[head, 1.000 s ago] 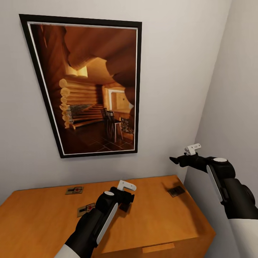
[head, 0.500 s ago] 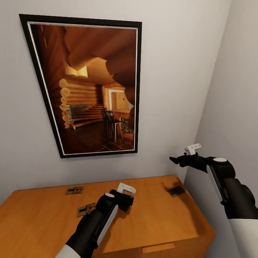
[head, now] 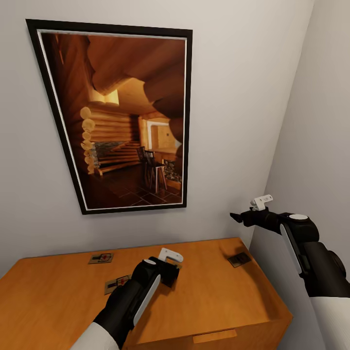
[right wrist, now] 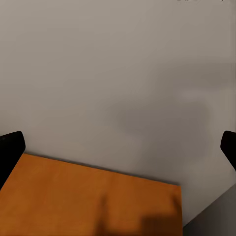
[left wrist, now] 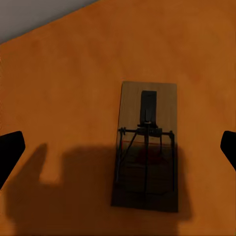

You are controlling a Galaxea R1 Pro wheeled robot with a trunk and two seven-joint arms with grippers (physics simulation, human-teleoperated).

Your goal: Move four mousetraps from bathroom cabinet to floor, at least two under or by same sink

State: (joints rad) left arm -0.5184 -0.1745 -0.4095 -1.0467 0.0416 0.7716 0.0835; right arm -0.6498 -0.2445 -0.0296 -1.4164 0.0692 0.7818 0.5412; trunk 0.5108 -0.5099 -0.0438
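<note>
The left hand [head: 171, 270] has sunk lower over a trap [left wrist: 146, 147] on the cabinet [head: 218, 296], fingers spread wide. A grasp looks imminent. The right hand [head: 238, 217] hangs released.

We see the cabinet [head: 209, 296] across the lower part of the head view — an orange-brown wooden chest with a flat top, one slim handle at its front edge near 5 o'clock. Three mousetraps lie flat on the top: one [head: 101, 258] toward the back at about 10 o'clock, a second [head: 116, 283] just in front of it, and a darker third [head: 239, 260] near the back right corner at 2 o'clock, well apart from the other two. In the left wrist view a mousetrap [left wrist: 147, 147] lies flat on the wood, in shadow — we cannot tell whether it is a fourth
</note>
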